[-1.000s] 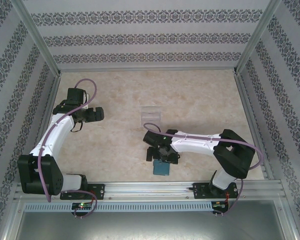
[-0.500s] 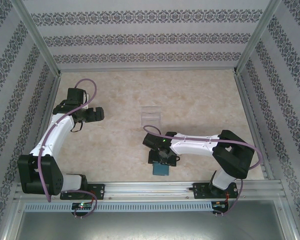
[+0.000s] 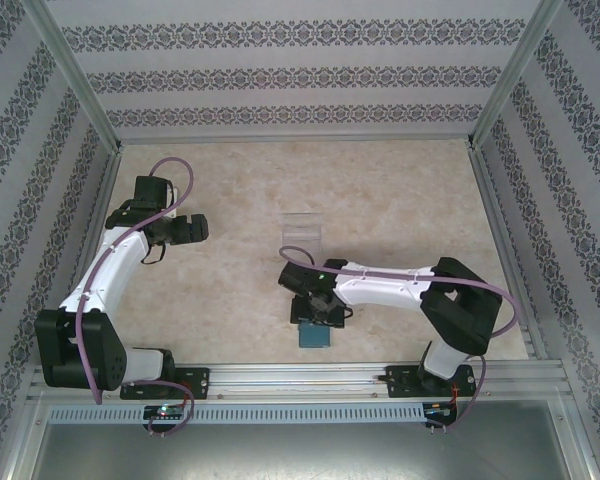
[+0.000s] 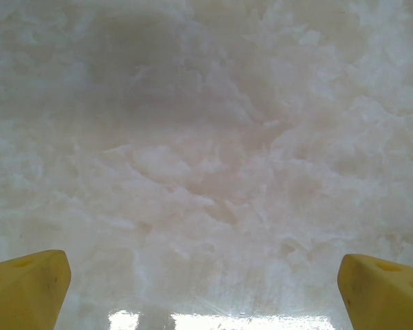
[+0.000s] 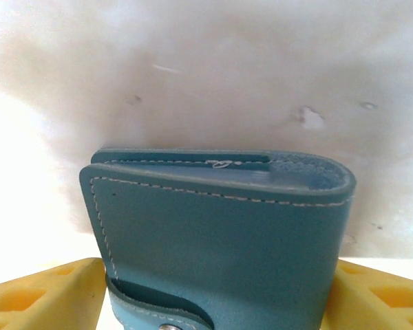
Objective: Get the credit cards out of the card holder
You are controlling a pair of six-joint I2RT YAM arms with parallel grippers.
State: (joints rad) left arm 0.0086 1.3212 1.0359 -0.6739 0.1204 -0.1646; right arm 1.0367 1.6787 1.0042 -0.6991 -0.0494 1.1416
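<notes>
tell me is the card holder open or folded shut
Folded shut: the card holder has both flaps together, strap tab across the front.

My left arm [image 3: 105,270] is folded at the elbow, and the left gripper [image 3: 193,229] points right with its yellow fingers [image 4: 24,289] spread wide. My right arm [image 3: 390,285] stretches low to the left. The right gripper [image 3: 316,316] points down, its fingers [image 5: 41,295] touching both sides of the card holder [image 5: 220,240].
</notes>
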